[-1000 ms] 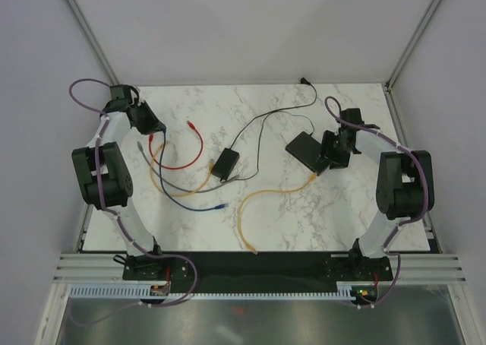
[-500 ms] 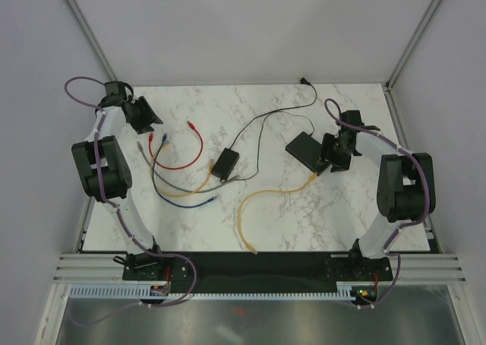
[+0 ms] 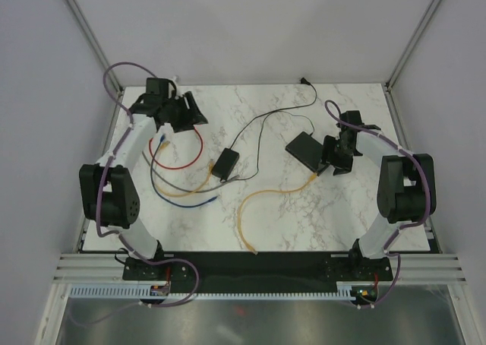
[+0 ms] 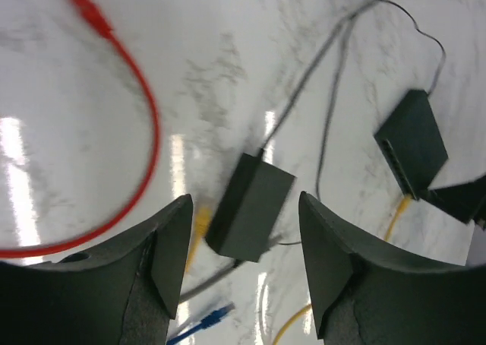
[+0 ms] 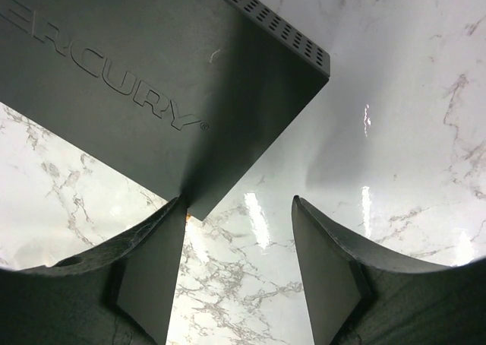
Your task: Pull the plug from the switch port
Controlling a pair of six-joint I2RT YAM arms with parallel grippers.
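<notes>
Over the marble table, top view: my left arm stretches toward the far-left corner and my right arm is folded at the right side. Left gripper hangs near the red cable, jaws parted, nothing between them. Right gripper sits just beside the switch, at its near right corner, jaws released and gripping nothing.

Only the top view gives the whole layout. The switch lies flat, right of centre, turned diagonal. The power brick lies left of it, mid-table. A yellow cable runs from the switch's near end and loops toward the table's near edge.

Left wrist view adds: brick framed between my fingers, blue plug close by, switch at far right.

Right wrist view adds surface detail: matte black lid, embossed lettering cut off by the frame ("ERCURY"), and a row of vent holes along one edge. One corner lies close to the left-hand finger. An orange speck shows at that corner; I cannot tell whether it is the plug.
</notes>
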